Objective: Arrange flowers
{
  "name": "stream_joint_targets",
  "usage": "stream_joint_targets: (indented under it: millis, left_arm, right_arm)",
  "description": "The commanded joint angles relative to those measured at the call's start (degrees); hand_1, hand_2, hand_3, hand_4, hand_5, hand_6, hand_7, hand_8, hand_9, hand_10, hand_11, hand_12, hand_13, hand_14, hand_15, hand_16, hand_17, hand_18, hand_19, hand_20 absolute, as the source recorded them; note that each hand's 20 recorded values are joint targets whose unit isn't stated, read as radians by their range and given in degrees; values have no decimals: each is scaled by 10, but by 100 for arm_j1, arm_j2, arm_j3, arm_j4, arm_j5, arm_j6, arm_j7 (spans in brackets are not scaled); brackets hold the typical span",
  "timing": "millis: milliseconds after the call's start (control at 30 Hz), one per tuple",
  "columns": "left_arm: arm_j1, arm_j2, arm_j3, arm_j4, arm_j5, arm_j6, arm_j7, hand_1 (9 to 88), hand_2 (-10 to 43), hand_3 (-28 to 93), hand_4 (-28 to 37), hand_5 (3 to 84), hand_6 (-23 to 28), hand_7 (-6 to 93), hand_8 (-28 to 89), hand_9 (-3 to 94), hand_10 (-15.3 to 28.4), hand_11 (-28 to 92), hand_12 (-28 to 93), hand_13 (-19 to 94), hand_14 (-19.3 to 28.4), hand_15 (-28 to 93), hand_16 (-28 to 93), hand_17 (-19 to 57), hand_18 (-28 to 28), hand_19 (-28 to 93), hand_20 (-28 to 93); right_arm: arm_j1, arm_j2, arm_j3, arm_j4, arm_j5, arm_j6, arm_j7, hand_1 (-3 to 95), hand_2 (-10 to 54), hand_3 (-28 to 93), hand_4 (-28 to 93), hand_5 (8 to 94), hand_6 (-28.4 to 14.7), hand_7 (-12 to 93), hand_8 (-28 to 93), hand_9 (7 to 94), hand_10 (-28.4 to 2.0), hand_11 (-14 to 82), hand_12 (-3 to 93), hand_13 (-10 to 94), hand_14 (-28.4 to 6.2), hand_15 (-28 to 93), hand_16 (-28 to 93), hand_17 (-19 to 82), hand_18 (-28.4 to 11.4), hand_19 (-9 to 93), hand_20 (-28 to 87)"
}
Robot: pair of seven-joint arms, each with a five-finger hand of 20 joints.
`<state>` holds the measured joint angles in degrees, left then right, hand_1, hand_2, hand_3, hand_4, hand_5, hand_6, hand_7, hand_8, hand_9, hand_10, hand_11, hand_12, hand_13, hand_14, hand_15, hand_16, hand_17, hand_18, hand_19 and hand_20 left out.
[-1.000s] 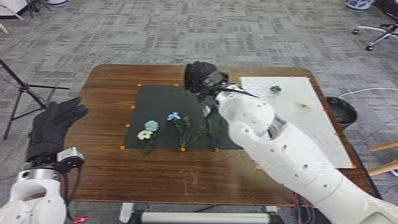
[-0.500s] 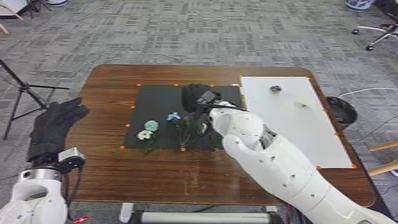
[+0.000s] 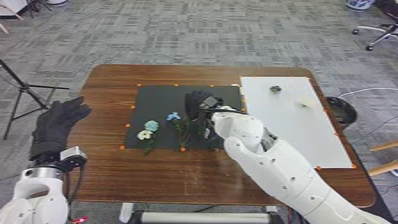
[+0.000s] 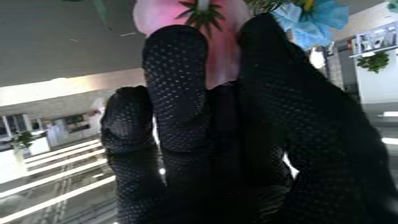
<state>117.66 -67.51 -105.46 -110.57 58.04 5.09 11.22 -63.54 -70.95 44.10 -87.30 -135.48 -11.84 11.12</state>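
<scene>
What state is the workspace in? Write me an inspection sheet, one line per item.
Surface: brown wooden table with a dark mat and a white sheet, orange marks along their edges.
Job's things: blue, pale blue and white flowers on the mat; two small blooms on the sheet; pink flower in the right hand.
Clutter: black bin beside the table.
Hands: right hand over the mat, pinching; left hand open at the left edge.
Cables: dark one at the left wrist.
Surroundings: grey carpet, tripod, office chair.

Six flowers (image 3: pixel 173 115), two sheets (image 3: pixel 302 130), two robot hands (image 3: pixel 58 122).
</scene>
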Motion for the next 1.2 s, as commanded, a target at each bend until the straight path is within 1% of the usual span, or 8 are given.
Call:
stream_joint_targets:
  millis: [33,100,300,533,833,1000,1100,1200]
  left_arm:
    - [1,13,-14,0,-4,-63,-54,178,115,675,-283,521,30,168,-65,500,153,255,163,395,190,230,22,64,129,115,177]
    - [-13,12,-3,9,-4,-63,-44,178,114,675,-283,521,30,168,-64,500,152,255,163,393,190,229,22,63,129,115,177]
    - [-23,8,12,5,1,-72,-23,178,114,675,-283,520,29,167,-64,499,152,255,164,393,190,227,23,62,129,115,176]
    - [-19,-3,-3,3,-5,-82,-14,177,113,676,-283,521,27,168,-64,499,152,255,164,393,190,227,23,62,130,115,176]
    - [48,-24,-50,-45,1,-46,9,177,113,675,-283,521,28,167,-64,499,152,255,164,393,190,229,24,61,130,114,175]
    - [107,-35,-78,-71,-12,-18,7,177,114,675,-283,521,27,167,-65,499,152,255,164,392,190,228,24,61,130,114,175]
    - [138,-37,-89,-88,-18,1,14,176,113,676,-283,521,27,168,-64,499,152,254,164,392,190,228,24,61,130,114,175]
    - [110,-44,-81,-74,3,-57,14,177,114,675,-283,521,27,168,-64,499,153,255,163,392,190,228,24,61,130,115,176]
  right_arm:
    - [108,56,-13,-115,66,62,174,493,-95,615,-124,666,1,124,-3,728,-142,157,174,770,-87,503,316,404,-211,759,576]
    - [154,65,-45,-116,127,156,219,446,-95,631,-125,646,4,122,-76,721,-149,149,168,767,-92,508,316,401,-215,762,577]
    - [268,81,-45,-160,396,276,219,376,-95,613,-111,612,-3,108,-85,727,-160,132,159,773,-98,515,309,401,-228,779,579]
    - [377,190,75,-277,645,579,201,292,-62,615,-106,590,-14,90,-77,726,-166,126,160,772,-105,518,308,394,-234,791,572]
    - [374,999,858,-539,760,877,648,269,-56,632,-112,546,-29,79,-66,580,-178,80,162,666,-152,480,287,317,-238,713,543]
    - [137,1485,1559,-372,532,1091,864,278,-80,652,-116,503,-41,74,-60,495,-183,62,166,625,-164,485,278,303,-241,711,541]
    - [35,1648,1955,-134,301,731,1046,289,-92,659,-118,476,-45,69,-56,457,-186,55,169,613,-164,491,269,298,-242,714,539]
    - [-194,1750,2352,-17,183,392,1262,290,-95,662,-121,449,-50,62,-54,430,-191,46,167,604,-165,491,265,294,-244,714,538]
